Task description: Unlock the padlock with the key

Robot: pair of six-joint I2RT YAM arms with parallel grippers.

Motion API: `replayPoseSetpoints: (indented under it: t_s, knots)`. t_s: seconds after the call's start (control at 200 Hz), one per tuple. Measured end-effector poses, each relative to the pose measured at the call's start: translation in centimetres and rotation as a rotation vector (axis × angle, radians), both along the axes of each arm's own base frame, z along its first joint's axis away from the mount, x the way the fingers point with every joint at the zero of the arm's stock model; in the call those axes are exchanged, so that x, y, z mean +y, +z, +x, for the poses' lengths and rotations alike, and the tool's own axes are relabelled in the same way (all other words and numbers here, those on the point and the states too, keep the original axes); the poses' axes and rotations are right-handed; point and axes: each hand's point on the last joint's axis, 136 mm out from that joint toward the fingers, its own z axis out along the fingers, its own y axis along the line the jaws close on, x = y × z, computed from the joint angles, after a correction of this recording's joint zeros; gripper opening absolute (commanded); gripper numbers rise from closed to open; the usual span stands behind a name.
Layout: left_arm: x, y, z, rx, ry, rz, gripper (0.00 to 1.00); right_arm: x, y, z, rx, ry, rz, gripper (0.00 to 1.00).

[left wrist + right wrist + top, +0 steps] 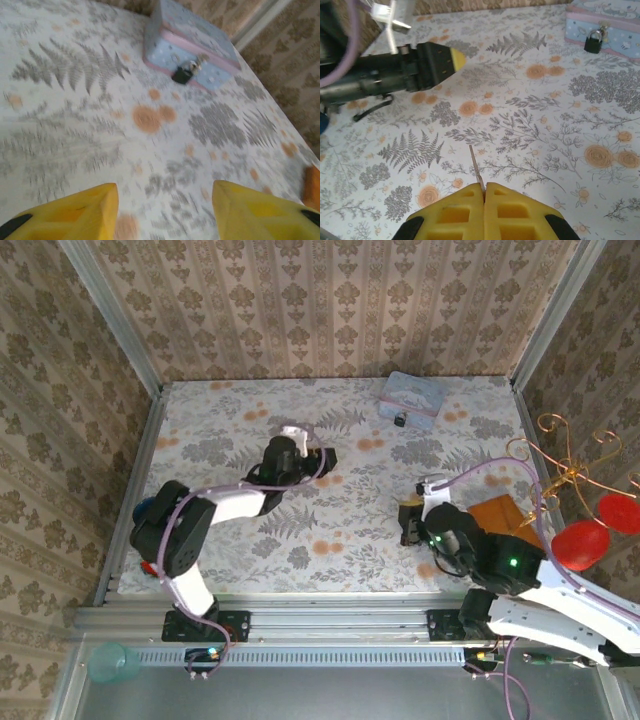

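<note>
Brass-brown and slender, the key (pixel 476 167) juts from the right gripper (pixel 484 187), whose yellow fingers (pixel 512 210) are pinched tight around it above the floral tablecloth (pixel 520 125). The left gripper (pixel 165 189) hangs with jaws parted and nothing between them. It faces the black padlock (pixel 182 75) — hanging at the front of the pale blue tin (pixel 200 40), well apart from both arms.
</note>
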Motion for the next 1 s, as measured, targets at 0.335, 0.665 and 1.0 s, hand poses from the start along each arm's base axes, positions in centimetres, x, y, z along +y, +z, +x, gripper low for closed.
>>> replayPoseSetpoints:
  t_s: [0.335,0.665,1.0]
  knots:
    - [1.3,6.3,-10.4,-0.138,-0.297,-0.093,0.61,3.8,-1.9,2.4,0.099,0.119,0.111,0.0]
    - [0.3,8.0,-18.7,-0.221,-0.666,-0.182,0.52,8.0,0.1,-0.1,0.025,0.422,0.261,0.0]
    - [-0.4,9.4,-21.1,-0.259,-0.824,-0.264,0.38,9.7,0.4,-1.2,-0.007,0.539,0.291,0.0]
